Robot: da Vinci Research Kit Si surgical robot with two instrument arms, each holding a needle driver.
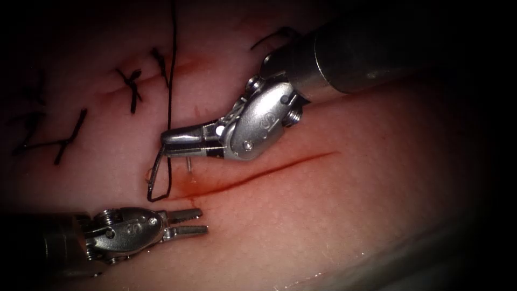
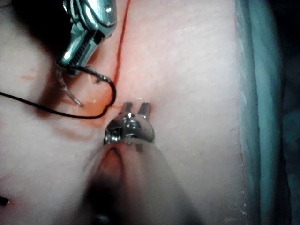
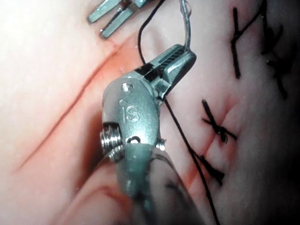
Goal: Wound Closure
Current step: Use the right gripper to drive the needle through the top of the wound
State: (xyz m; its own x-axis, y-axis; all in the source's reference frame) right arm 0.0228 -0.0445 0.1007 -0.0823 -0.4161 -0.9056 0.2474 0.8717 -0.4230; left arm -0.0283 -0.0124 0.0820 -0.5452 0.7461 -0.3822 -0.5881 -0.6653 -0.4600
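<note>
We are holding one curved needle (image 1: 156, 170) in the right tool (image 1: 173, 136), whose fingers are closed on it near its thread end. The needle is hanging clear of the tissue (image 1: 350, 215), just left of the open cut (image 1: 269, 171), with its curve sweeping down from the fingers; we cannot tell exactly where its point lies. We are judging it stiff, light and slippery, best gripped on the body of the curve, well back from the point. One black thread (image 1: 171, 81) is running up from the needle past the right tool, limp and easily snagged. The left tool (image 1: 196, 222) is hovering near the needle, below the cut, its fingers parted and holding nothing. The tissue looks soft and yielding, with red fluid (image 1: 199, 186) at the cut's left end. We are counting three finished stitches (image 1: 132, 83) left of the thread, possibly more beyond.
</note>
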